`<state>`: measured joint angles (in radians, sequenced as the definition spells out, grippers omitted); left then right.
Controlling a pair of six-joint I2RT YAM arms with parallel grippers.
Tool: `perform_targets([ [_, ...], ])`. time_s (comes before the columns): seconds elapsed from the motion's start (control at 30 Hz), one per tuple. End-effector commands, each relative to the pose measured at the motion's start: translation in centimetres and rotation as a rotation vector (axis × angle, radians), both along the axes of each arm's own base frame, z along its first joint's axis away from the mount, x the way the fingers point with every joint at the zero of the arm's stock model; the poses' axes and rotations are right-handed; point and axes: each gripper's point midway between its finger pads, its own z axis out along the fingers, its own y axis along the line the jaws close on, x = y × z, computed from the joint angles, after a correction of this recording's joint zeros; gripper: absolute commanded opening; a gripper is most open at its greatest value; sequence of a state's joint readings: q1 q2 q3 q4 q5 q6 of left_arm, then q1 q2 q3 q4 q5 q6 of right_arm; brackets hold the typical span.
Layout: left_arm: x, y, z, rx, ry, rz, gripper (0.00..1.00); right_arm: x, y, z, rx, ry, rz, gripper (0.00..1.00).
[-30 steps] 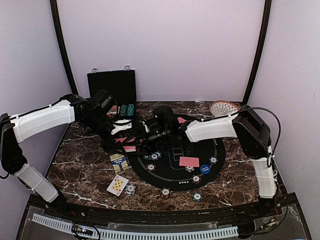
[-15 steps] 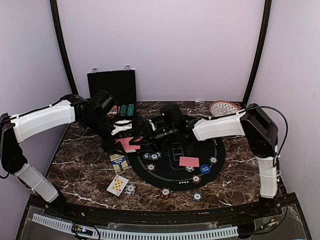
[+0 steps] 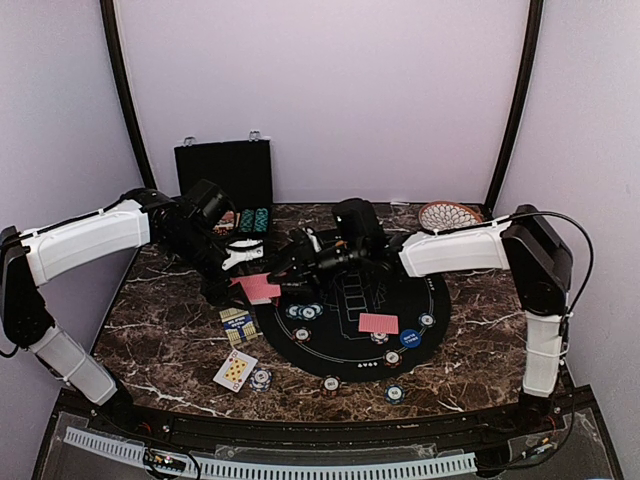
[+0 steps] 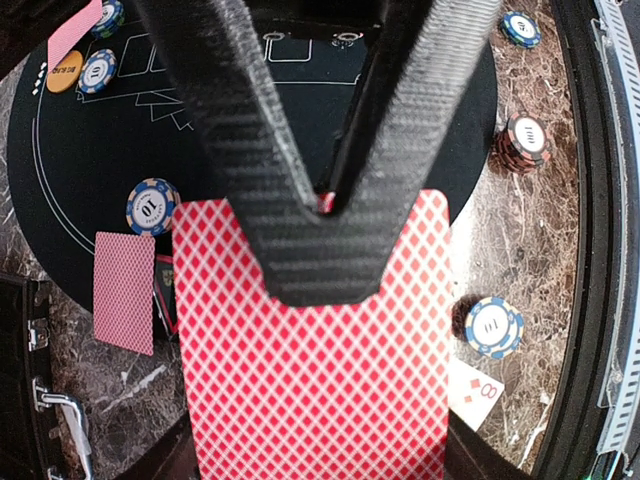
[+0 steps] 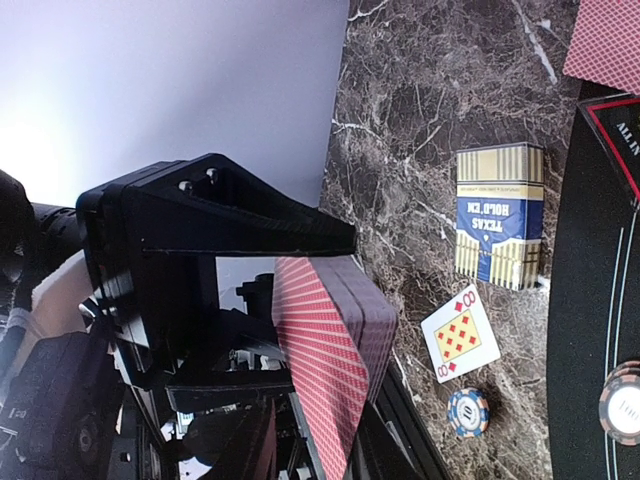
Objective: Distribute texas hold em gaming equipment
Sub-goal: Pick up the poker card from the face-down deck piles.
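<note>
Left gripper (image 4: 325,205) clamped tight on stack of red diamond-backed playing cards (image 4: 310,380), held over dark marble table (image 3: 160,330) at 10 o'clock of black round felt mat (image 3: 340,352). Blue-and-cream card box (image 3: 238,325) flat at mat's 9 o'clock. Face-up eight of diamonds (image 3: 235,370) at mat's 8 o'clock, blue-white striped chip (image 3: 261,378) just beside it at its 4. Right gripper (image 3: 290,265) just beside stack, at stack's 2 o'clock; jaws a quarter open and closing, any hold cannot tell. Single red-backed card (image 3: 378,323) lies mid-mat, blue round button disc (image 3: 409,338) at its 4 o'clock.
</note>
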<state>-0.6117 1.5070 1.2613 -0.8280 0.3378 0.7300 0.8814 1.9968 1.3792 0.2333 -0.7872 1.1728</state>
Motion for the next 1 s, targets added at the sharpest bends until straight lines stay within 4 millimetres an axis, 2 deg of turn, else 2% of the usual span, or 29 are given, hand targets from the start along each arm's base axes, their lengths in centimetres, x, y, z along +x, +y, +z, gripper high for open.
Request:
perform_targets([
  [0.0,0.0,0.0,0.9,-0.017,-0.023,-0.005,0.02,-0.2,-0.5,1.7,0.045,-0.014,0.0,0.23],
  [0.3,0.1,0.2,0.6,-0.008,-0.024,-0.001,0.02,-0.7,-0.6,1.7,0.07,0.013,0.009,0.13],
  [0.57,0.2,0.5,0.3,0.011,-0.035,0.003,0.02,-0.6,-1.1,3.0,0.147,0.051,0.002,0.0],
  [0.77,0.1,0.9,0.1,0.025,-0.039,0.01,0.01,0.8,-3.0,3.8,0.153,0.036,-0.041,0.0],
  [0.97,0.4,1.5,0.1,0.03,-0.041,0.027,0.01,2.8,-5.9,3.5,0.122,0.014,-0.098,0.0],
])
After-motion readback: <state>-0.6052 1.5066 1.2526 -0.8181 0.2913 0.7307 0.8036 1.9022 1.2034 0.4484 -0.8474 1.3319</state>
